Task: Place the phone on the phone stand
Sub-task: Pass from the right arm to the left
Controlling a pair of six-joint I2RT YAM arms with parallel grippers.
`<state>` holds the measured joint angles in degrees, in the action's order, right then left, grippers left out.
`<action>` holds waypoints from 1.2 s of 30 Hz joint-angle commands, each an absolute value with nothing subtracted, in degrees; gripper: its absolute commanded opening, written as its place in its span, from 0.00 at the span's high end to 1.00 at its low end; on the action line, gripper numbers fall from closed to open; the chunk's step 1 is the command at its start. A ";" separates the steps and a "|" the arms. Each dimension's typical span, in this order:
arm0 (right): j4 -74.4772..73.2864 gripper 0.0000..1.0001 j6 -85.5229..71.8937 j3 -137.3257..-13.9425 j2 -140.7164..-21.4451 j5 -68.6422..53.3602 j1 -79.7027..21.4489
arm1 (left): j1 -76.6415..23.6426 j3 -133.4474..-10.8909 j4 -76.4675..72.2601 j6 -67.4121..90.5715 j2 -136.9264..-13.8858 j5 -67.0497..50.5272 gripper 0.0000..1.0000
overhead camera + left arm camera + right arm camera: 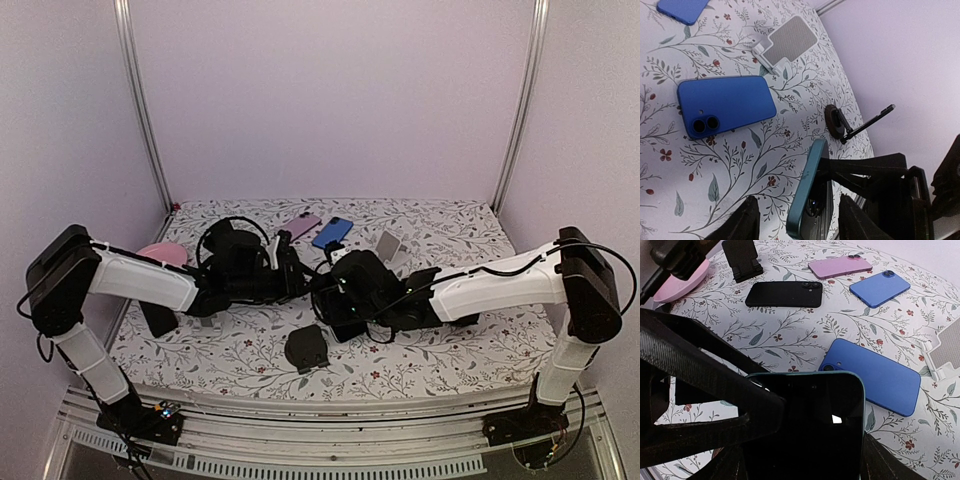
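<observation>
**A:** What fills most of the scene?

**B:** A table under a floral cloth (450, 350), with the 2 black-and-white arms meeting over its middle

**A:** Where is the phone?

**B:** The teal-edged phone with a dark screen (805, 420) is lifted off the cloth. The right gripper (802, 467) clamps it across its width. The left gripper (799, 225) straddles its long edge, and its fingers (742, 222) stand apart with a gap on each side

**A:** What lies around it?

**B:** 4 phones lie flat on the cloth. A blue phone with 2 lenses (725, 107) is nearest, between the held phone and the far row. That row is a second blue phone (880, 288), a pink phone (840, 266) and a black phone (785, 294)

**A:** And the stands?

**B:** There are several, and I cannot tell which is meant. A black stand on a round base (840, 122) sits near the grippers, towards the arm bases. A white stand with a grey plate (787, 45) is just beyond the nearest blue phone. A black folding stand (742, 257) is beside a pink dish (682, 282)
</observation>
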<state>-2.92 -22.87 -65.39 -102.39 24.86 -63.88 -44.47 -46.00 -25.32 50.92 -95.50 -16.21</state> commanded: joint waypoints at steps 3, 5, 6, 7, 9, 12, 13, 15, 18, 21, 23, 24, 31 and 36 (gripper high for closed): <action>0.23 0.48 -21.91 -65.45 -99.40 25.38 -64.57 | -43.78 -47.22 -30.03 52.29 -97.12 -19.46 0.54; 0.24 0.48 -21.89 -65.47 -99.40 25.31 -64.70 | -43.74 -47.12 -31.23 52.80 -97.62 -20.47 0.61; 0.14 0.48 -21.93 -65.48 -99.40 25.24 -64.72 | -43.69 -47.04 -31.85 53.08 -97.84 -21.08 0.64; 0.04 0.48 -21.97 -65.43 -99.29 25.29 -64.81 | -43.70 -46.95 -32.57 53.43 -98.09 -21.55 0.68; -0.17 0.48 -22.13 -65.39 -99.27 25.21 -65.00 | -43.69 -46.77 -34.06 53.96 -98.36 -22.55 0.74; -0.68 0.47 -22.35 -65.32 -99.23 25.05 -65.20 | -43.73 -46.93 -34.96 54.03 -98.45 -23.64 0.87; -0.96 0.45 -22.53 -65.32 -99.16 24.86 -65.21 | -43.73 -47.08 -34.92 53.79 -98.25 -23.91 0.92; -1.38 0.37 -22.84 -65.32 -98.87 24.44 -65.18 | -43.68 -47.06 -35.27 53.19 -97.76 -24.15 1.00; -2.50 0.25 -23.45 -65.29 -97.74 23.64 -65.20 | -43.70 -46.60 -36.81 52.16 -96.66 -24.98 1.00; -4.28 0.13 -24.33 -65.27 -96.11 22.95 -65.14 | -43.70 -46.42 -37.28 50.66 -94.86 -25.29 1.00; -5.18 0.07 -24.92 -64.85 -94.40 22.41 -65.20 | -43.71 -46.53 -36.85 49.65 -93.25 -25.40 1.00; -5.26 0.04 -25.24 -64.41 -93.42 21.96 -65.16 | -43.73 -46.81 -35.96 48.71 -92.34 -25.14 1.00; -2.91 0.01 -25.45 -60.59 -86.33 15.85 -65.16 | -43.73 -45.09 -30.55 39.82 -84.38 -22.37 1.00; -2.89 0.01 -26.63 -59.14 -83.01 13.86 -65.19 | -43.61 -41.43 -27.92 36.74 -76.44 -17.58 1.00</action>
<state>-4.01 -25.02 -61.04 -85.97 16.86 -64.84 -43.48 -44.01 -29.67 41.19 -82.41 -21.89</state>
